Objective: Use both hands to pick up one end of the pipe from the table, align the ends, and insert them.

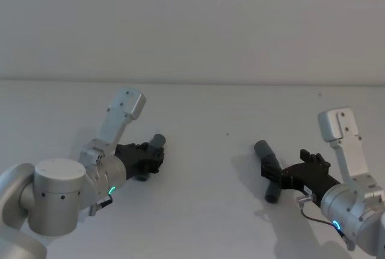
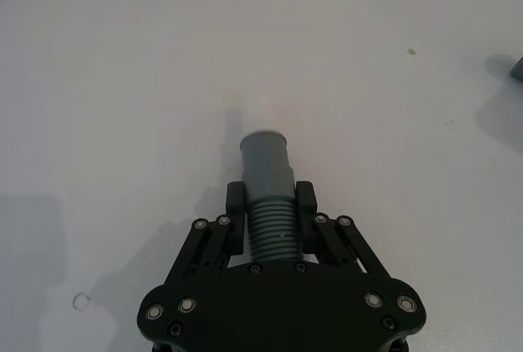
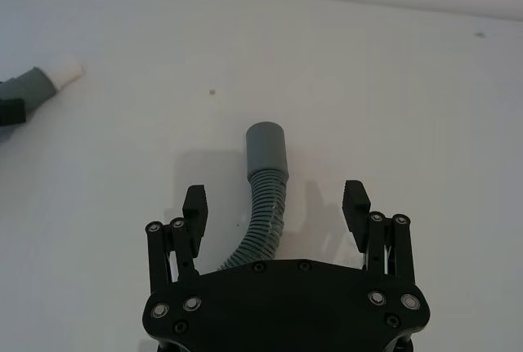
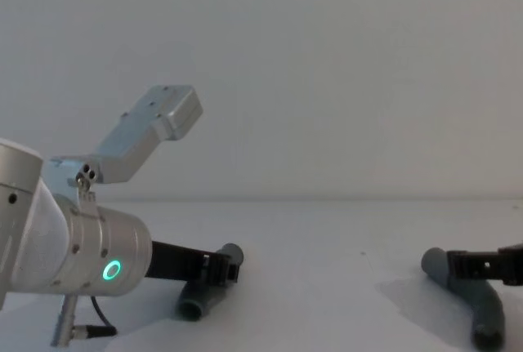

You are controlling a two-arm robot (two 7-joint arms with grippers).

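Your left arm reaches forward and inward from the near left, low over the surface, with its green ring lit. The left tool is clamped on the ribbed part of the left hose piece. Both fingers press against the ribs, and the smooth grey left cuff sticks out past the fingertips. In the right wrist view that cuff ends in a short white spigot. You cannot tell whether this piece is lifted clear of the surface.

Your right arm comes in from the near right, angled inward and also low. The right tool stands wide apart, straddling the right hose piece without touching it. That bent piece lies on the surface, with the right cuff pointing away from the tool. The two pieces are well apart.
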